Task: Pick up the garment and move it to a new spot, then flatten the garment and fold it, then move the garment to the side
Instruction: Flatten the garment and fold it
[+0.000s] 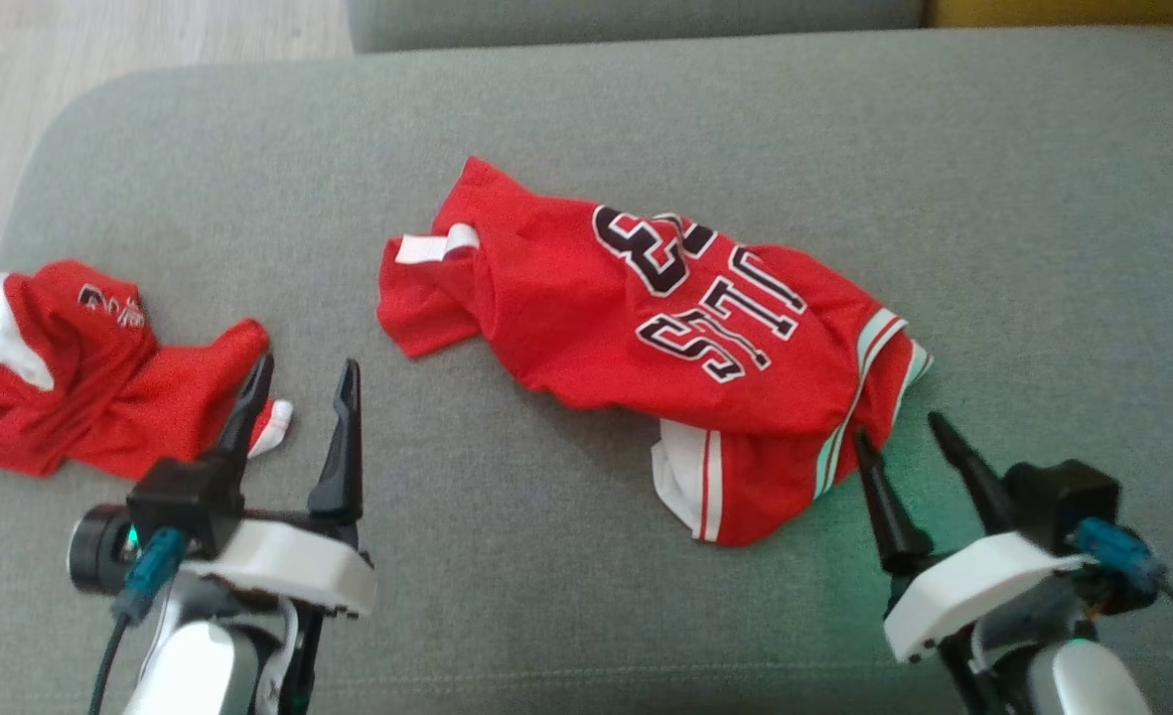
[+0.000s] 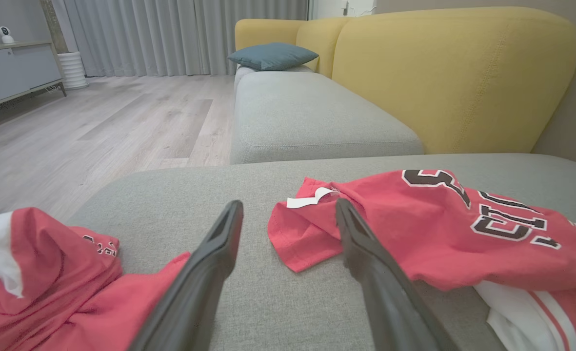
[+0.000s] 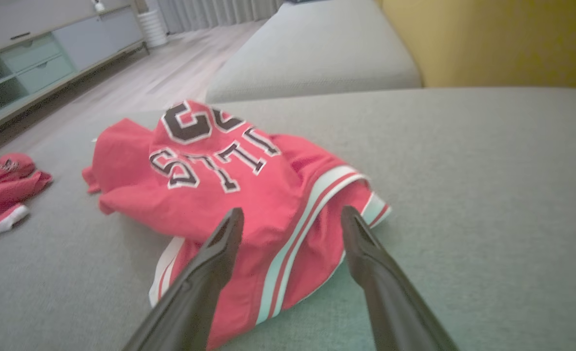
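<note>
Left jaws and right jaws both gape empty, and the crumpled red jersey point(image 1: 646, 328) lies just past the right pair's tips and ahead-right of the left, so the grab should take its near hem low, avoiding the other red garment point(image 1: 79, 397) beside the left.

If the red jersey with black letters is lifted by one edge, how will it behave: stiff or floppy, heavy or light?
Probably floppy: the red jersey lies crumpled in soft folds, so it would likely hang and unfold. It looks thin, so likely light. On the woven grey cushion it may drag and bunch rather than slide if pushed.
</note>
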